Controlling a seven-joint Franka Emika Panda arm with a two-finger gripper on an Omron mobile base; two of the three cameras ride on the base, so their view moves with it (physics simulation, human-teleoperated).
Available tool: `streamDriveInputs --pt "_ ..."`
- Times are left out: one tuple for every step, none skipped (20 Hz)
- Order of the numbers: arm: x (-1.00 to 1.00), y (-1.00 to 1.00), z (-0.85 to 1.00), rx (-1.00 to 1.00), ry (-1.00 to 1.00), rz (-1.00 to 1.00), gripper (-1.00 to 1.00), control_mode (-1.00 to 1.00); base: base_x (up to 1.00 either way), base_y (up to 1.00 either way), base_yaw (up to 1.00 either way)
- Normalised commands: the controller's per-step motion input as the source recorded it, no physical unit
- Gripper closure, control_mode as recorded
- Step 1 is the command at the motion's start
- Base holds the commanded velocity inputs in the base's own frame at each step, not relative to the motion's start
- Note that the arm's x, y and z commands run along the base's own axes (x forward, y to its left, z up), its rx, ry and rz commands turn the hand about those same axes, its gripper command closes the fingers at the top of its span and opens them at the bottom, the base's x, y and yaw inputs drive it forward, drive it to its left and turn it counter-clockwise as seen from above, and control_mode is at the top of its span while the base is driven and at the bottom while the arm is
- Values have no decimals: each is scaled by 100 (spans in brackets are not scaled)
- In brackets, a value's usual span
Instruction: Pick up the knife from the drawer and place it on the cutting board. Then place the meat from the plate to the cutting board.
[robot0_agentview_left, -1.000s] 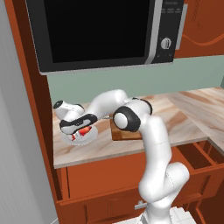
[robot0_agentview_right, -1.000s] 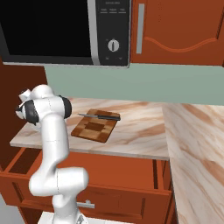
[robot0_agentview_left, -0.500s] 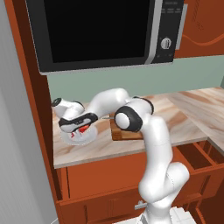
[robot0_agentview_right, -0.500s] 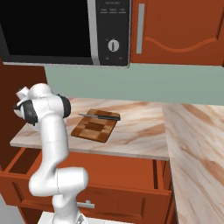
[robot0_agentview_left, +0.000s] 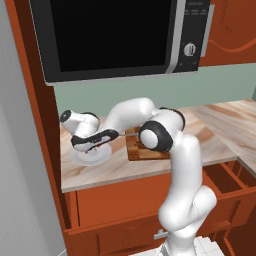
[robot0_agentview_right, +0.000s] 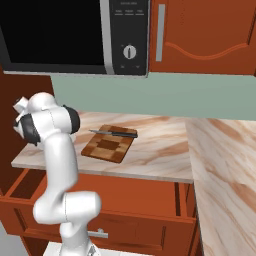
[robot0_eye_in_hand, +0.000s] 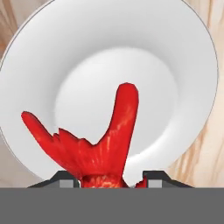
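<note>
Gripper (robot0_eye_in_hand: 109, 183): holding the meat (robot0_eye_in_hand: 94, 144), lifting it off the plate (robot0_eye_in_hand: 175, 65).
Plate: sitting at the counter's left end.
Knife (robot0_agentview_right: 116, 133): lying across the cutting board's (robot0_agentview_right: 107, 148) far edge.

The small fish-shaped meat piece (robot0_eye_in_hand: 98, 151) is bright red with orange-tinted streaks along its fins. The round shallow plate (robot0_eye_in_hand: 183, 57) is plain white, shading to pale grey. The rectangular wooden cutting board (robot0_agentview_right: 106, 147) is checkered in light and dark brown blocks. The slim knife (robot0_agentview_right: 114, 132) has a silver blade and a black handle. The marbled stone tabletop (robot0_agentview_right: 160, 150) is cream with tan and brown veins. The wide wooden drawer (robot0_agentview_right: 30, 200) is reddish-brown. The two-finger tool (robot0_agentview_left: 89, 148) is dark on a white hand. The wall-mounted microwave (robot0_agentview_left: 115, 35) is black with a silver trim.
</note>
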Motion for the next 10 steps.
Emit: streamDriveInputs --pt "-5 -63 0 -5 -11 -3 100 -100 0 0 0" --pt "0 -64 0 -4 -11 -3 100 -100 0 0 0" --pt "0 -65 0 -4 -9 -3 100 -100 0 0 0" --pt "0 -68 0 -4 -8 -3 100 -100 0 0 0" --pt "0 -72 0 -3 -5 -3 100 -100 0 0 0" --pt "0 -76 0 0 -4 -4 100 -100 0 0 0" --pt "0 -80 6 0 -4 -6 100 -100 0 0 0" --pt "0 -81 11 0 -4 -7 100 -100 0 0 0" --pt "0 -80 16 0 -1 -7 100 -100 0 0 0" --pt "0 -79 14 0 0 -8 100 -100 0 0 0"
